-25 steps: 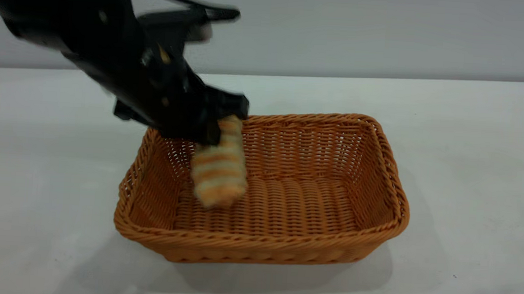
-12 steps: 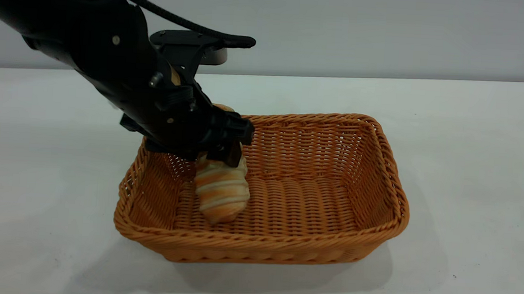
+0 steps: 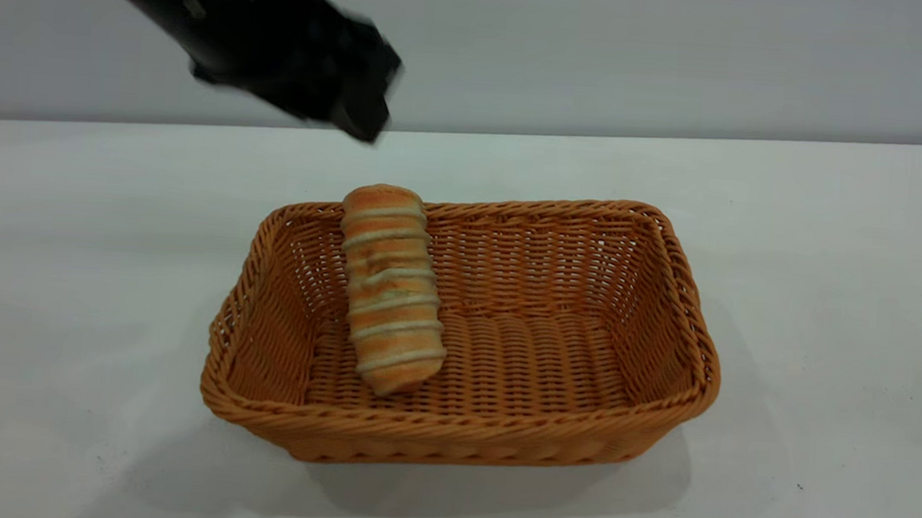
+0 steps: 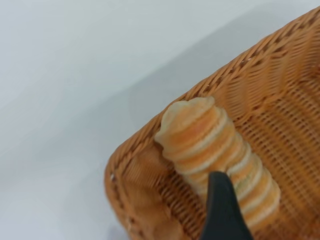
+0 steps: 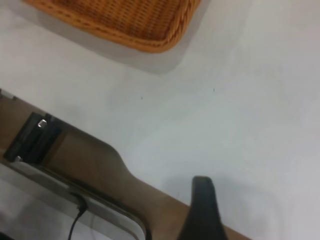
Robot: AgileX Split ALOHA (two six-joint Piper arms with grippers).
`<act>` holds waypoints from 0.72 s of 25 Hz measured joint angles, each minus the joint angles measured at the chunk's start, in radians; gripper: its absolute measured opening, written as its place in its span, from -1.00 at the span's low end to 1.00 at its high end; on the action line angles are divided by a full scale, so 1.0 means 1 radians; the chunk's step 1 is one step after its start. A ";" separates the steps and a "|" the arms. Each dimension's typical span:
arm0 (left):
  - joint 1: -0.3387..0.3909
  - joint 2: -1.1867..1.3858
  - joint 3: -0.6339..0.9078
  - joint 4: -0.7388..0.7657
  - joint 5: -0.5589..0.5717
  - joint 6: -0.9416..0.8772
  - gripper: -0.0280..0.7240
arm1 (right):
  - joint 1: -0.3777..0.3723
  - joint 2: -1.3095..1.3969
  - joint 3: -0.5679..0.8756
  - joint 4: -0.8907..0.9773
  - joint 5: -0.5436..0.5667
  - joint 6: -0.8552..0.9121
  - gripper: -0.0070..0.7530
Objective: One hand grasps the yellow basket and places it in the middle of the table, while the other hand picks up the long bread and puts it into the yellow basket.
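The yellow basket [image 3: 490,441] stands on the white table [image 3: 828,273]. The long bread [image 3: 389,287] lies inside it at the left part, its near end on the basket floor and its far end propped on the back rim. My left gripper [image 3: 362,117] hangs open and empty above and behind the basket's back left corner, clear of the bread. In the left wrist view one dark finger [image 4: 220,210] shows over the bread [image 4: 200,135] and the basket's rim [image 4: 145,145]. The right gripper shows only as one finger [image 5: 202,205] over bare table, away from the basket's corner [image 5: 160,35].
In the right wrist view the table's edge runs under the finger, with a brown ledge, a black fitting [image 5: 35,135] and a cable beyond it. White tabletop lies on all sides of the basket. A grey wall [image 3: 681,56] stands behind.
The left gripper lowered the bread into the basket, let go of it and rose up and back to the left. The bread stays leaning on the back rim.
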 joint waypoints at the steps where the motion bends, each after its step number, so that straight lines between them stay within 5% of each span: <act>1: 0.000 -0.033 0.000 0.002 0.032 0.007 0.48 | 0.000 -0.026 0.015 0.000 0.002 0.000 0.57; 18: 0.000 -0.522 0.109 0.048 0.408 0.021 0.47 | 0.000 -0.390 0.264 -0.055 0.021 0.098 0.57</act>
